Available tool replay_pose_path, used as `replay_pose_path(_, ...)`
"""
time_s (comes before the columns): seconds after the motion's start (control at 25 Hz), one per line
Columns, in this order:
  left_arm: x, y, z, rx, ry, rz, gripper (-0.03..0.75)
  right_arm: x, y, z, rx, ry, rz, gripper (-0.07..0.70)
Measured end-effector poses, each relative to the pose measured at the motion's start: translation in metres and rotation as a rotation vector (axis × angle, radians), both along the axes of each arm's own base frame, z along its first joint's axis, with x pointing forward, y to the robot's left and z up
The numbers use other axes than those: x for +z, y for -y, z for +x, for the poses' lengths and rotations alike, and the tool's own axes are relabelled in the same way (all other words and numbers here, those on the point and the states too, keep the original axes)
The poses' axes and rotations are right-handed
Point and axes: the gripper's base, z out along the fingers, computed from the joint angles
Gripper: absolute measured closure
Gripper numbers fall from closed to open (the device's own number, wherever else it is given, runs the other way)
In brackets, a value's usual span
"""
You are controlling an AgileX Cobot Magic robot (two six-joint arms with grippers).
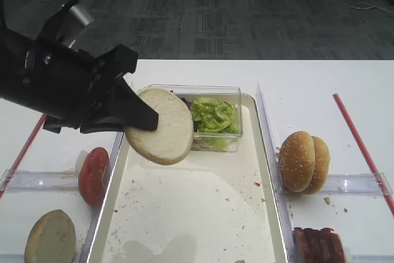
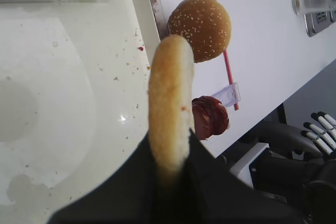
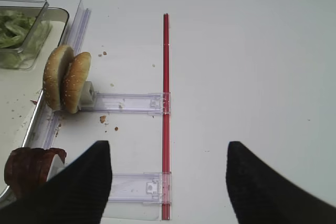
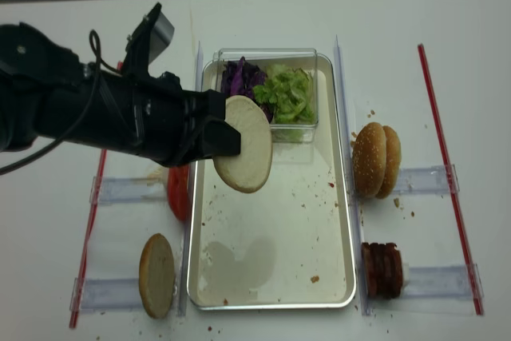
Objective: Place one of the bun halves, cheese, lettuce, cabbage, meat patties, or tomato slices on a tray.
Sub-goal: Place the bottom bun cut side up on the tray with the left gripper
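Note:
My left gripper [image 1: 144, 118] is shut on the edge of a bun half [image 1: 161, 129], pale cut face towards the camera, held in the air over the back left of the tray [image 1: 269, 164]. In the left wrist view the bun half [image 2: 169, 93] stands edge-on between the jaws. A second bun half [image 1: 50, 238] and tomato slices [image 1: 92, 175] sit left of the tray, meat patties [image 1: 317, 246] on its right. Lettuce [image 4: 286, 93] and cabbage [image 4: 239, 77] fill the clear box. My right gripper [image 3: 168, 145] hangs open over bare table. No cheese is in view.
Sesame buns [image 1: 303, 161] stand on edge in a clear holder right of the tray. The clear plastic box [image 1: 215, 90] sits at the tray's far end. Red strips [image 4: 447, 173] run along both table sides. The tray floor [image 4: 271, 245] holds only crumbs.

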Motion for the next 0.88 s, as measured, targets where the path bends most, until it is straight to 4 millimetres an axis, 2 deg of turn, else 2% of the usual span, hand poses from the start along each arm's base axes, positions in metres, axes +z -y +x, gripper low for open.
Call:
replay_pose_path(0.24,-0.016,0.003,0.008,-0.012,-0.054,0.012,0.641,0.000,0.000,0.000,0.000,0.000,0.000,0.125)
replay_pose_path(0.6,-0.045,0.024,0.015,-0.058,-0.115,0.038,0.641,0.000,0.000,0.000,0.000,0.000,0.000,0.125)
replay_pose_path(0.88,-0.069,0.030,0.024,-0.062,-0.166,0.039,0.641,0.000,0.000,0.000,0.000,0.000,0.000,0.125)
